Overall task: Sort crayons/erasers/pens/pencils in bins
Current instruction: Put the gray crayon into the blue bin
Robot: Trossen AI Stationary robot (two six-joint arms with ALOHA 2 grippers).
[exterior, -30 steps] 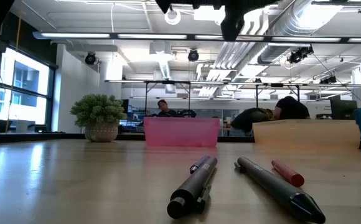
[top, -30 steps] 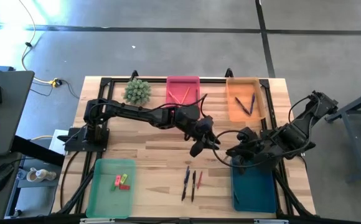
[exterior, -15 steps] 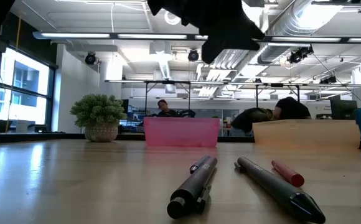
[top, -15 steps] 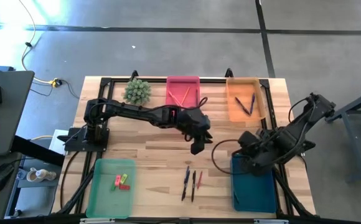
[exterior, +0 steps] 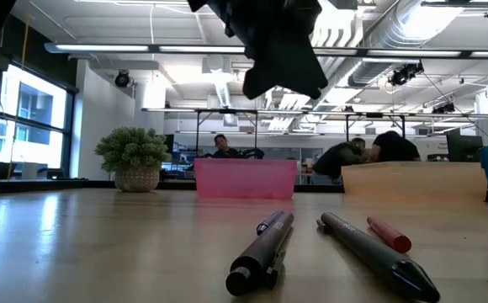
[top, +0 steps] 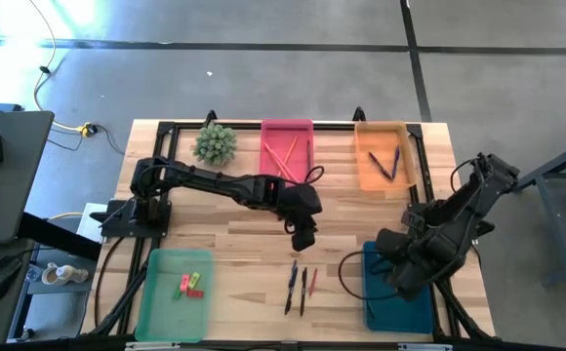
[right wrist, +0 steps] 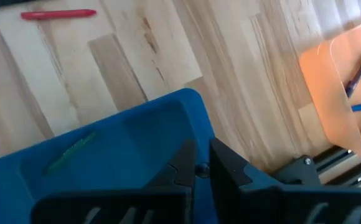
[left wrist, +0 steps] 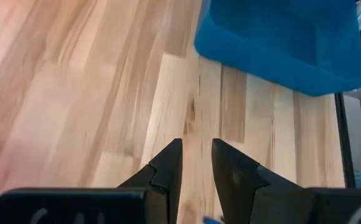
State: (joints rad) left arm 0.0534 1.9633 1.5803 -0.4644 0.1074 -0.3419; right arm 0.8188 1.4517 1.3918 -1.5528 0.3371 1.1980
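My left gripper [top: 304, 239] hangs over the table's middle, just far of two dark pens [top: 298, 287] and a red crayon [top: 313, 282] that lie flat on the wood. Its fingers [left wrist: 196, 165] stand a narrow gap apart and hold nothing. My right gripper [top: 400, 273] is over the teal-blue bin [top: 397, 304], shut on a thin dark thing. A green crayon [right wrist: 71, 151] lies in that bin. Orange-tan pencils [top: 285, 148] lie in the pink bin [top: 287, 126]. Erasers [top: 189, 285] lie in the light green bin [top: 156, 302]. The orange bin [top: 374, 174] holds pens [top: 385, 164].
A small potted plant [top: 215, 142] stands at the far edge, left of the pink bin. In the low view the pens [exterior: 262, 250] and the red crayon [exterior: 389, 233] lie close to the near edge, and people sit in the room behind the table.
My left gripper has moved a little left, coming down just far of the pens. My right gripper has drawn back from the table's middle toward the near right and now hangs over the teal-blue bin.
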